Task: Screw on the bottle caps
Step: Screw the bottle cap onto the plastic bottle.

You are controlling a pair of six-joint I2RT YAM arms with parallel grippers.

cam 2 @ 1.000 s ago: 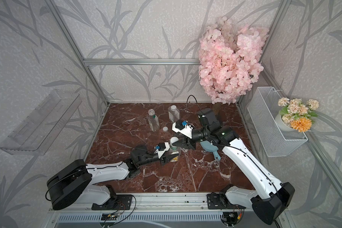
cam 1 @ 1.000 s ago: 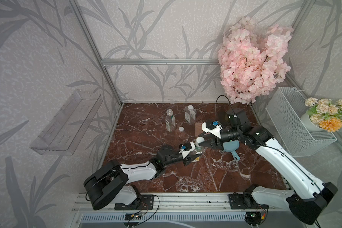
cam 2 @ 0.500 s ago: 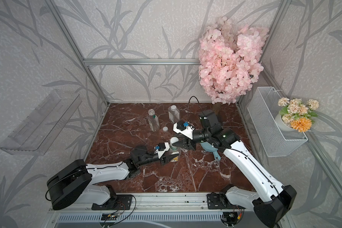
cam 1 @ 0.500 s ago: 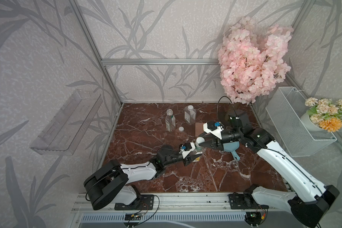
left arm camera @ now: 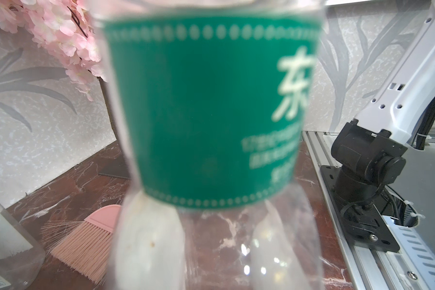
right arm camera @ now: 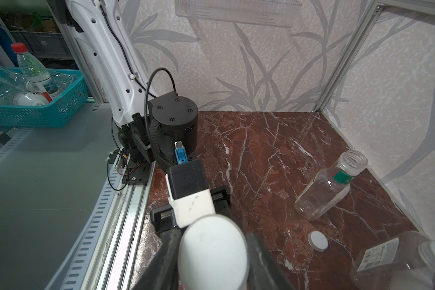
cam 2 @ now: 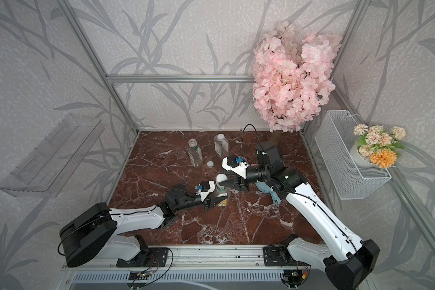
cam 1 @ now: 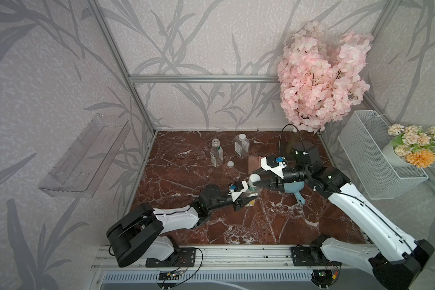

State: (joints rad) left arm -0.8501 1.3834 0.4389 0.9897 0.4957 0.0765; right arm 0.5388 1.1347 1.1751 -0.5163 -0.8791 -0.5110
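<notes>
Bottle cap (right arm camera: 212, 248) and green-labelled bottle (left arm camera: 211, 113) are being joined near the middle of the table (cam 1: 186, 175). The cap is clamped in the closed right gripper (cam 1: 254, 179) and appears seated on the neck, while the bottle is gripped low down by the left gripper (cam 1: 247, 198). At the back, a square bottle (cam 1: 242, 149) is seen capped, and a round bottle (cam 1: 216, 153) stands open with a loose cap (cam 1: 230, 164) just beside it. The tightening step is judged to be in hand. Next, the clamped cap should be twisted down while the bottle is held fast.
</notes>
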